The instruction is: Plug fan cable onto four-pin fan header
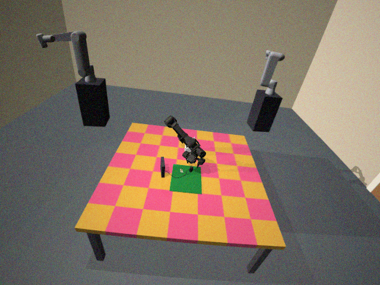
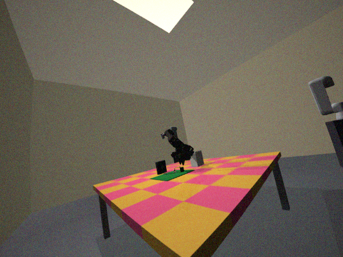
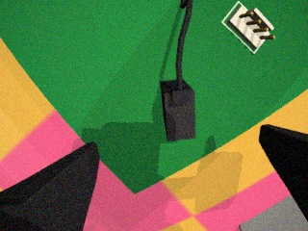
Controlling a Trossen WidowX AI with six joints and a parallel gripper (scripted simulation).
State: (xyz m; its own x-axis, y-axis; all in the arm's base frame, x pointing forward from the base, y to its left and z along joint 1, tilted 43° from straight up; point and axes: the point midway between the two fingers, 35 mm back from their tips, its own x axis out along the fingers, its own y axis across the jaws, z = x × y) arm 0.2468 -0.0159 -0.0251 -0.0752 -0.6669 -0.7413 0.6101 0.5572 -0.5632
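Note:
The black plug (image 1: 191,168) (image 2: 181,169) (image 3: 179,113) is at a corner of the green board (image 1: 187,185) (image 2: 163,178) (image 3: 48,53), off the header. Its black cable (image 1: 177,177) (image 3: 180,58) runs to the dark upright fan (image 1: 162,167) (image 2: 161,167) beside the board. The white four-pin header (image 1: 181,170) (image 3: 251,29) shows bare pins, at the upper right in the wrist view. My gripper (image 1: 195,164) (image 2: 181,163) (image 3: 181,141) is open and empty above the plug, its fingers apart to either side of it in the wrist view. The exact height gap is hard to tell.
A grey-white block (image 2: 199,158) (image 3: 274,217) stands behind the board near my arm's base, partly hidden by the arm in the top view. Two grey arms (image 1: 81,53) (image 1: 269,69) stand on dark pedestals beyond the checkered table (image 1: 184,227).

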